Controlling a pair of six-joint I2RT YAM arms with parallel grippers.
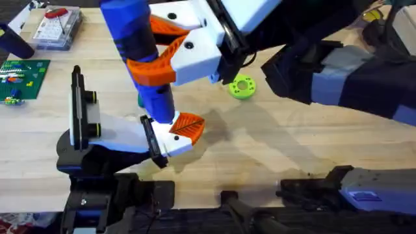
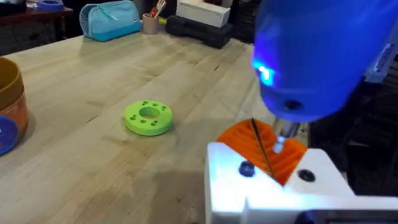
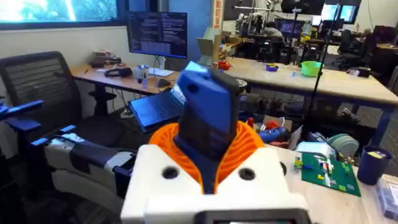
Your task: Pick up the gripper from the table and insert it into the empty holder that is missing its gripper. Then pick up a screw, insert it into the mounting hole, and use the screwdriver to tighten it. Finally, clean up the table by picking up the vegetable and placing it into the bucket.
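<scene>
My right gripper (image 1: 166,55) reaches across from the right and is shut on the screwdriver (image 1: 140,39), gripping its bright-blue handle. In the right wrist view the orange pads (image 3: 168,140) press both sides of the handle (image 3: 208,112) at the right gripper (image 3: 208,155). The screwdriver points steeply down, its bit (image 2: 264,146) at the orange and white part of my left gripper (image 2: 267,168), between two dark screw heads. That left gripper (image 1: 182,133) sits low over the table's middle. The bucket (image 2: 9,106) stands at the edge of the left wrist view. A dark-green sliver, seemingly the vegetable (image 1: 139,99), peeks from behind the screwdriver.
A lime-green disc with holes (image 1: 242,86) (image 2: 148,118) lies right of the grippers. At the back left sit a clear parts box with a red-handled tool (image 1: 57,26) and a green toy-brick baseplate (image 1: 23,78). The right arm (image 1: 338,78) spans the table's right half.
</scene>
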